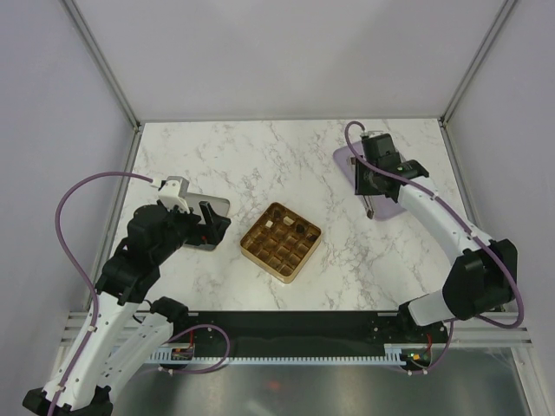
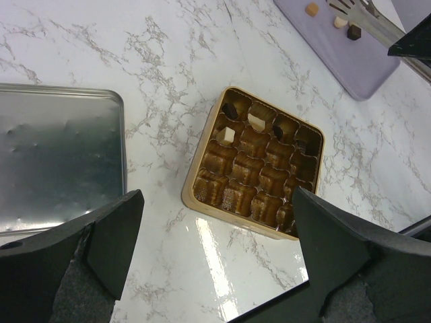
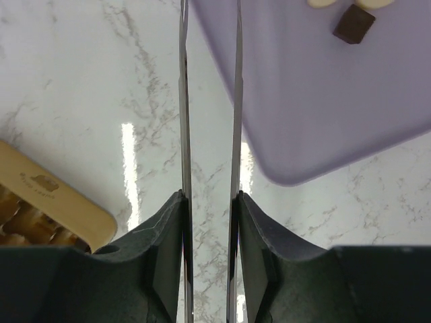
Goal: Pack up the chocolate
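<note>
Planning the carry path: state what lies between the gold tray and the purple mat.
Only bare marble table, seen in top external and left wrist views; the gold tray and purple mat sit apart.

Gold tray (image 3: 60, 195), lilac mat (image 3: 323, 101), dark chocolate (image 3: 353, 25)

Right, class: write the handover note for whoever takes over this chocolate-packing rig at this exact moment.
Left hand: open, empty, by the silver tin.
Right hand: shut on tweezers, blades apart, nothing between them in view, at the edge of the purple tray.
Chocolate pieces: four show in cells of the gold grid tray, two dark and two cream. A tan, a cream and a dark one lie on the purple tray.
Done: those four are packed.
Left: tweezer the purple-tray pieces into cells; most cells are unfilled.
</note>
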